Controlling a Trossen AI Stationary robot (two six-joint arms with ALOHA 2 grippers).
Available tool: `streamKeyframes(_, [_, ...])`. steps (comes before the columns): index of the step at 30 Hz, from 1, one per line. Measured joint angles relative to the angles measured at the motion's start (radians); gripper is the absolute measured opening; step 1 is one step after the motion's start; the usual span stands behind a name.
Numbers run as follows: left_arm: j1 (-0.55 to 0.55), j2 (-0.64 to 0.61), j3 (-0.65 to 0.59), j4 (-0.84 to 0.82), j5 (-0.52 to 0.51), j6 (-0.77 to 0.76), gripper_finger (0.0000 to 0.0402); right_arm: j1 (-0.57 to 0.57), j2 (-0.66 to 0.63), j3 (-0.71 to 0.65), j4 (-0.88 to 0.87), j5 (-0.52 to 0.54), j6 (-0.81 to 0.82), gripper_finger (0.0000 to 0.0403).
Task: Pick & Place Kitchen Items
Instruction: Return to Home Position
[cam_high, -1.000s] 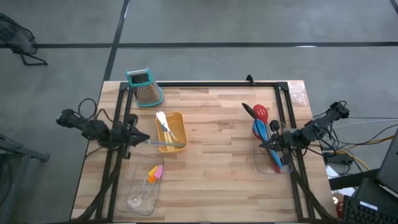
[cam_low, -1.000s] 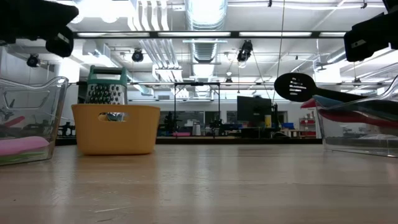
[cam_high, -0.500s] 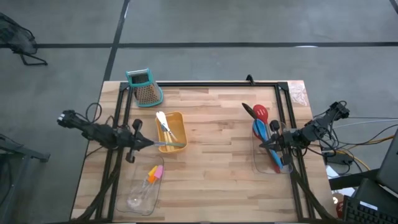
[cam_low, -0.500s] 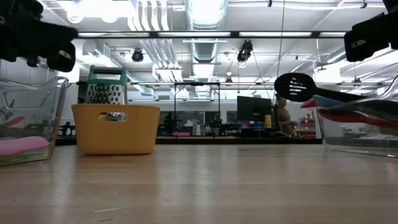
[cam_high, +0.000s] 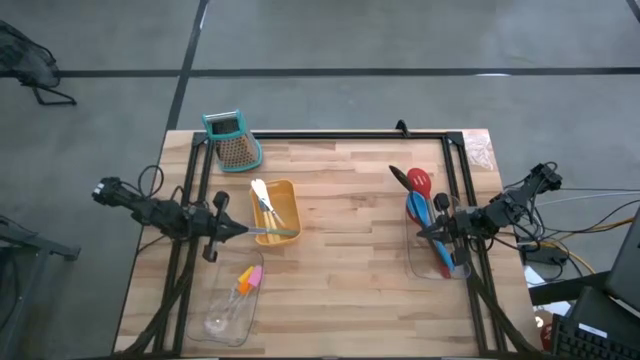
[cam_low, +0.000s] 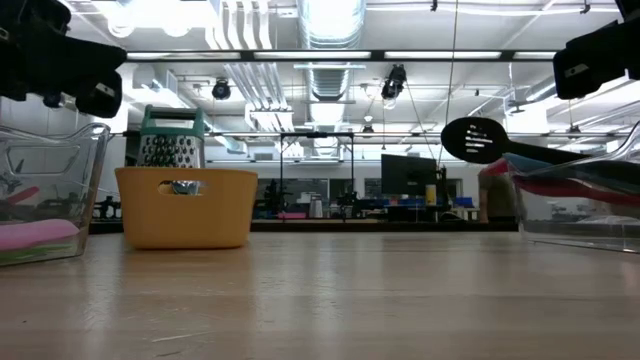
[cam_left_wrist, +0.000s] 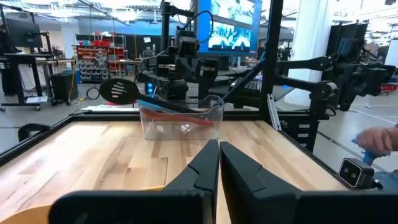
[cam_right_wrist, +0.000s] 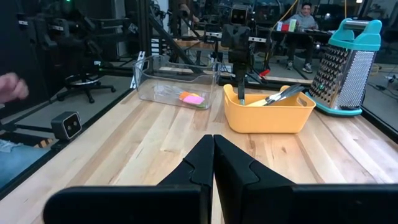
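Pale wooden boards make up the worktop (cam_high: 350, 260), and an arm reaches in over it from each side. The left gripper (cam_high: 238, 228) hangs above the left part of the worktop, its tip just beside the yellow tray (cam_high: 293, 200). Seen from its wrist, the two fingers (cam_left_wrist: 202, 168) are pressed together with only a hairline between them, holding nothing. The right gripper (cam_high: 419, 234) hovers above the right clear bin (cam_high: 425, 268), and its fingers (cam_right_wrist: 200, 155) are likewise closed tight and empty.

The kitchen tools all lie in containers. In the right clear bin are the red spoon (cam_high: 419, 182), the blue spoon (cam_high: 414, 208) and the black slotted spoon (cam_high: 398, 173), their heads sticking out past the bin's far end. From table height, the slotted head hangs in the air beyond the bin wall. The left clear bin (cam_high: 215, 322), near the front left corner, holds a pink tool (cam_high: 254, 274) and an orange tool (cam_high: 243, 284) side by side. The yellow tray holds a yellow-tipped tool (cam_high: 262, 197), and a metal-bladed tool (cam_high: 272, 232) lies across its near end.

The grater (cam_high: 234, 142), teal on top, stands upright at the back left corner, apart from the tray. A person's hand (cam_left_wrist: 379, 138) shows off beyond the worktop's edge.
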Motion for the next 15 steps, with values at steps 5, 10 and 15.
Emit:
streamKeyframes(5, [0.0, 0.0, 0.0, 0.0, 0.0, 0.0, 0.0019, 0.0, 0.0, 0.0, 0.0, 0.0, -0.001, 0.0008])
streamKeyframes(10, [0.0, 0.0, -0.001, -0.001, 0.0, 0.0, 0.002, 0.0, 0.0, 0.0, 0.0, 0.0, -0.001, 0.0008])
streamKeyframes(15, [0.0, 0.0, -0.001, -0.001, 0.0, 0.0, 0.002, 0.0, 0.001, 0.0, 0.0, 0.0, -0.001, 0.0008])
